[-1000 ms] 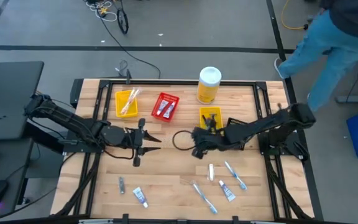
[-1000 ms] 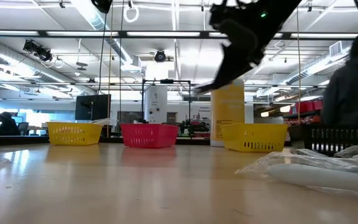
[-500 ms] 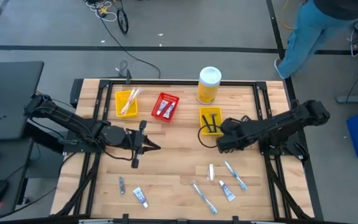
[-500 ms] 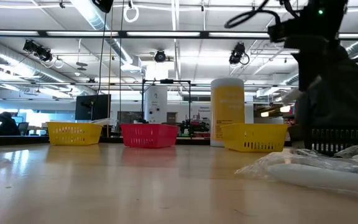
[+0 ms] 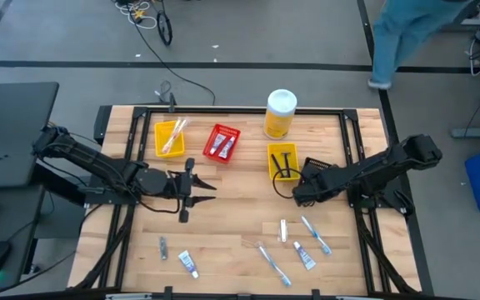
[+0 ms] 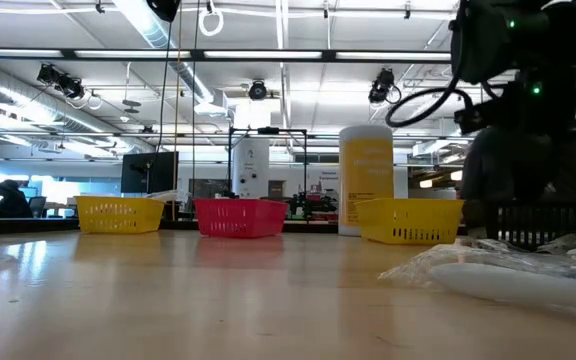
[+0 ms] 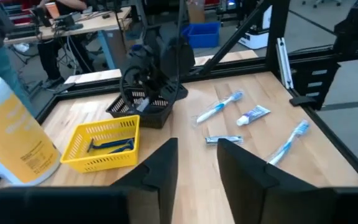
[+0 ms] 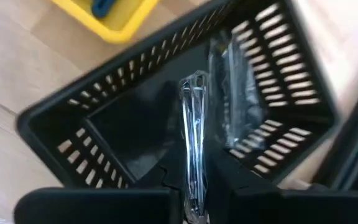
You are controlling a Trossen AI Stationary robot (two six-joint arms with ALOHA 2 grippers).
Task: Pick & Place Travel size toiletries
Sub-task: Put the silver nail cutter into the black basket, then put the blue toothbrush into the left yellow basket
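right claw (image 8: pixel 194 177) pinching a clear packet (image 8: pixel 193 124) above the black bin (image 8: pixel 114 134) (another packet inside). left claw (image 5: pixel 209 188) parted, hovering over the counter (image 5: pixel 223 242).

light: bright, even, ceiling strips | shadows: soft | blur: right wrist view, low view foreground

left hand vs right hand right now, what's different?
Load: the left hand holds nothing; the right hand pinches a thin clear-wrapped item.
Fingers: the left hand's stand apart with a bare gap; the right hand's are closed on the wrapper.
Place: the left hand hovers over bare table at left-centre; the right hand sits over the black bin beside the yellow bin.
Shared: both are dark two-finger hands above the table.
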